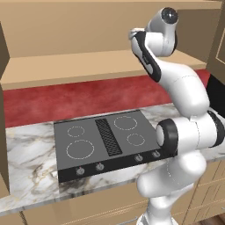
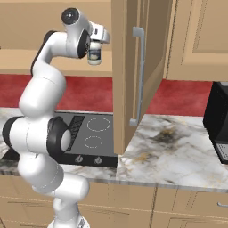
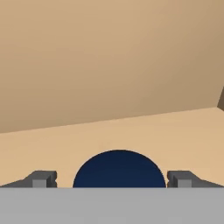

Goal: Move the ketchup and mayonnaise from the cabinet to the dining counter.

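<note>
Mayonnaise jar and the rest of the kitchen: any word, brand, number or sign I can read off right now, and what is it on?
No readable text anywhere.
Mayonnaise jar: a dark patch on its label, too small and blurred to read.
Its blue lid, between the open tool's fingers: plain.
Cooktop: ring outlines and knobs, no numbers legible.
Black appliance on the worktop: a pale panel, nothing readable.
Cabinet door: unmarked.

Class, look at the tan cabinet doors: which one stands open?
The cabinet door with the vertical silver handle, swung out over the counter; the panelled door right of it is closed.
</note>
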Controlling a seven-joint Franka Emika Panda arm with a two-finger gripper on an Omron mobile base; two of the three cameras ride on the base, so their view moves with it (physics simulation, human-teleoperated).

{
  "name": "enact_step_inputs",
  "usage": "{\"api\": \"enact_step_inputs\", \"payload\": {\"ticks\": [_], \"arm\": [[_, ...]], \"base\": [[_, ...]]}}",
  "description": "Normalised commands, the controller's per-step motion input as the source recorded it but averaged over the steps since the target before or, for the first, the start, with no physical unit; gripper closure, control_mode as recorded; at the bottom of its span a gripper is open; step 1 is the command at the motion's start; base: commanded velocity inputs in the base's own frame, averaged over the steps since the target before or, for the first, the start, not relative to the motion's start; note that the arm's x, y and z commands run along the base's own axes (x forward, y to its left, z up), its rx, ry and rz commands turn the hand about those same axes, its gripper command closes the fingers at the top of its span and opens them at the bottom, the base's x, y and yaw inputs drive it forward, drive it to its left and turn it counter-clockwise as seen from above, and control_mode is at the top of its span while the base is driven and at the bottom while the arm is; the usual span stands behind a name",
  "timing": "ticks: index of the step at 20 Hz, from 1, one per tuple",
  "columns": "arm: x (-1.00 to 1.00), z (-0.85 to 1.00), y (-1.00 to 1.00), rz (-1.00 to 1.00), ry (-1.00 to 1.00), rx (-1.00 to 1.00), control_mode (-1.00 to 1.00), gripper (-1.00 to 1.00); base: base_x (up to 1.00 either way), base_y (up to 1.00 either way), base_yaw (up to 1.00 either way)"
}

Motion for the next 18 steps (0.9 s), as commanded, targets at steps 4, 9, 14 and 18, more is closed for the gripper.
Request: {"api": "enact_step_inputs", "payload": {"ticks": [4, 9, 14, 18], "arm": [[-0.03, -0.06, 0.0, 0.0, -0.11, -0.01, -1.0, -1.0], [0.02, -0.04, -0.02, 0.0, -0.03, 0.0, -1.0, -1.0], [0.07, 0.03, -0.03, 0.0, 0.0, 0.0, -1.0, -1.0], [0.03, 0.0, -0.07, -0.01, 0.0, 0.0, -1.0, -1.0]], "base": [[0.0, 0.0, 0.0], [0.0, 0.0, 0.0], [0.0, 0.0, 0.0], [0.0, 0.0, 0.0]]}}
